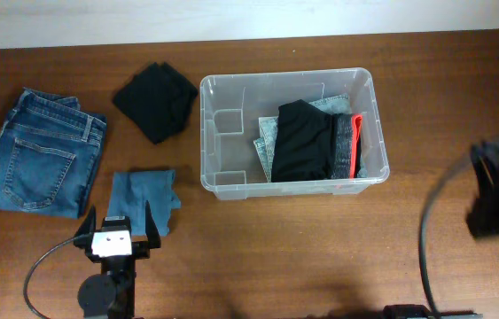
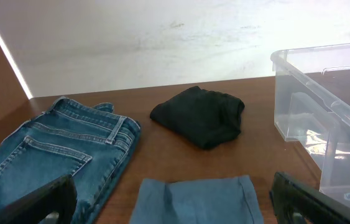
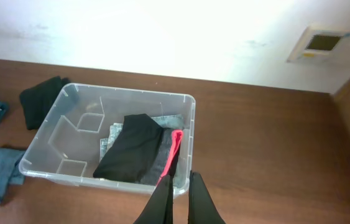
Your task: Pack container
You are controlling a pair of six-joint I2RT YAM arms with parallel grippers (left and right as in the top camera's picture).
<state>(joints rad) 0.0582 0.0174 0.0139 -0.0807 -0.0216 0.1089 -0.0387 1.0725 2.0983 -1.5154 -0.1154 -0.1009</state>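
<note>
A clear container [image 3: 128,94] sat on a brown table [image 3: 274,143]. Inside lay a folded black garment [image 3: 131,149] with a red edge [image 3: 175,148] beside it. In the foreground, the right gripper [image 3: 179,199] hung with its fingers closed together.

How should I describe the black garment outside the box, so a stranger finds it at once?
Find the big clear container. Beside its far left corner lies a crumpled black garment. Its neighbours, the jeans and the small folded cloth, are blue; this one is black.
</note>
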